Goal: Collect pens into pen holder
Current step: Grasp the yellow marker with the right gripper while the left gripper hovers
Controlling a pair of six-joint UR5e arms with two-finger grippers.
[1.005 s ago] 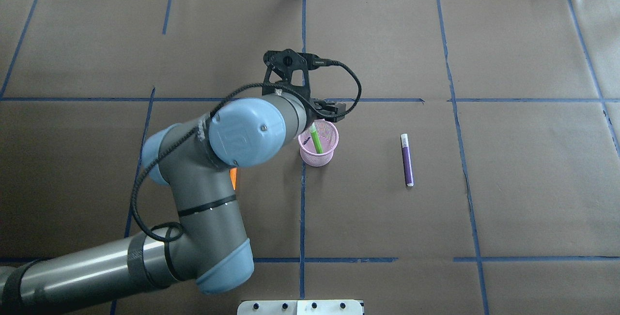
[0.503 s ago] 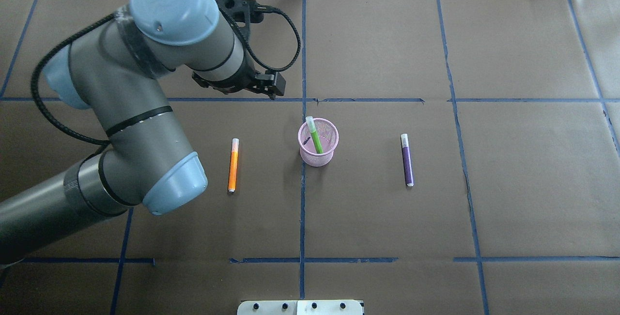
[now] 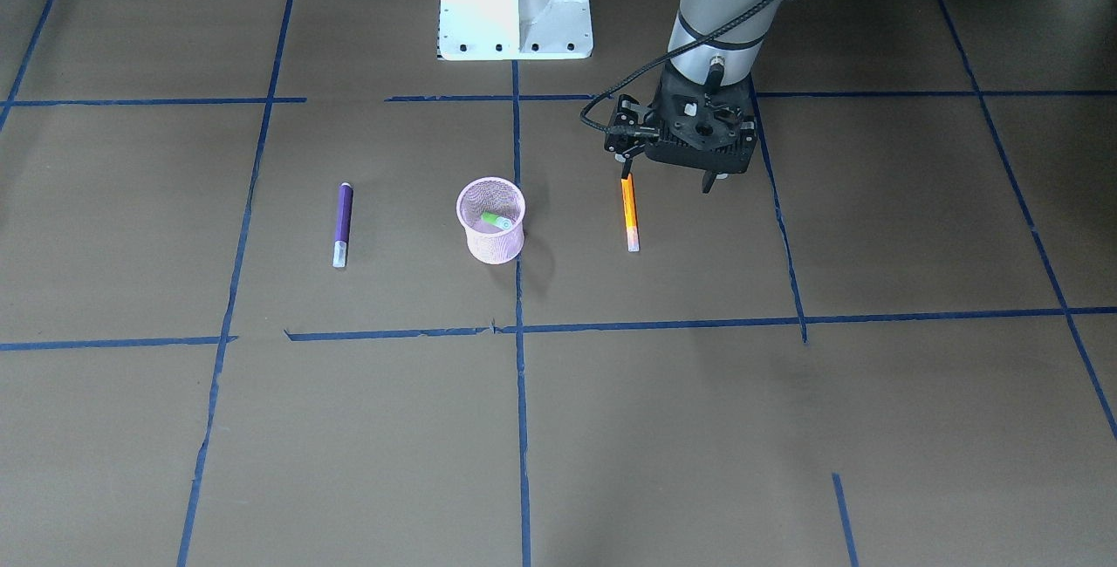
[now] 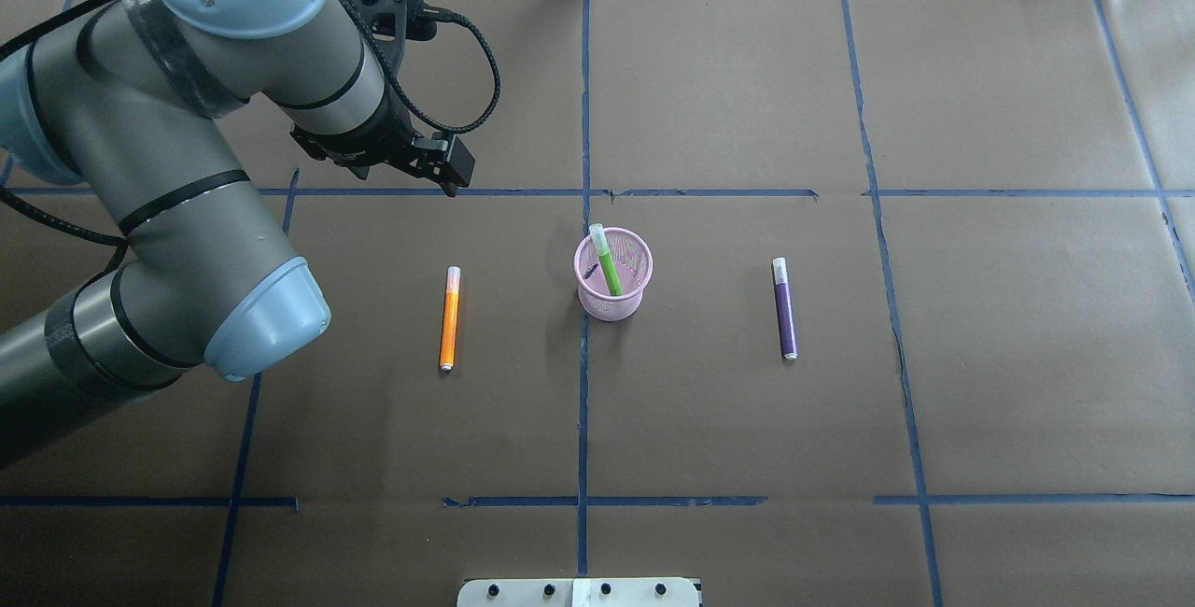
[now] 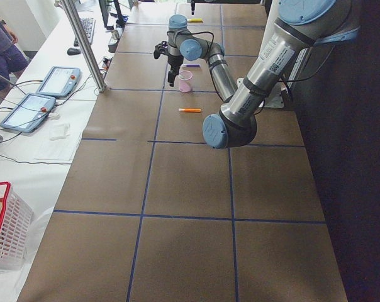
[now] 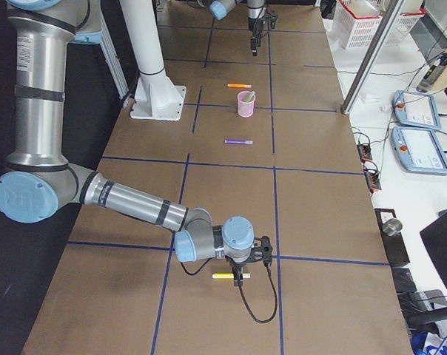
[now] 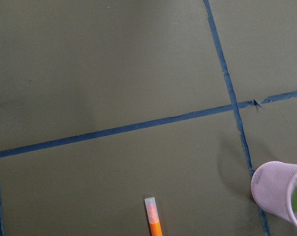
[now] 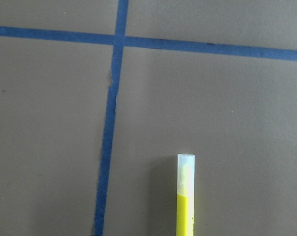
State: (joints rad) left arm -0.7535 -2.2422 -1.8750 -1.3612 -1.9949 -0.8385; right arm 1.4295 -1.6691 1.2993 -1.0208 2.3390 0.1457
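The pink mesh pen holder (image 4: pixel 613 294) (image 3: pixel 491 235) stands mid-table with a green pen (image 4: pixel 609 269) (image 3: pixel 497 220) leaning inside it. An orange pen (image 4: pixel 450 318) (image 3: pixel 629 211) lies left of it and a purple pen (image 4: pixel 785 308) (image 3: pixel 343 218) right of it. My left gripper (image 3: pixel 668 176) hangs open and empty in the air over the orange pen, clear of it. The left wrist view shows the orange pen's cap (image 7: pixel 151 206) and the holder (image 7: pixel 279 194). A yellow pen (image 6: pixel 225 276) (image 8: pixel 185 201) lies far right under my right gripper (image 6: pixel 242 268); I cannot tell whether that gripper is open or shut.
A white post (image 3: pixel 515 0) stands at the table's edge. Blue tape lines (image 4: pixel 583 402) cross the brown paper. Beside the table are control tablets (image 6: pixel 416 111) and a white basket (image 6: pixel 364 13).
My left arm has drawn back from over the pen holder to the far left and risen. The green pen stays in the holder. The orange pen, hidden before, now shows.
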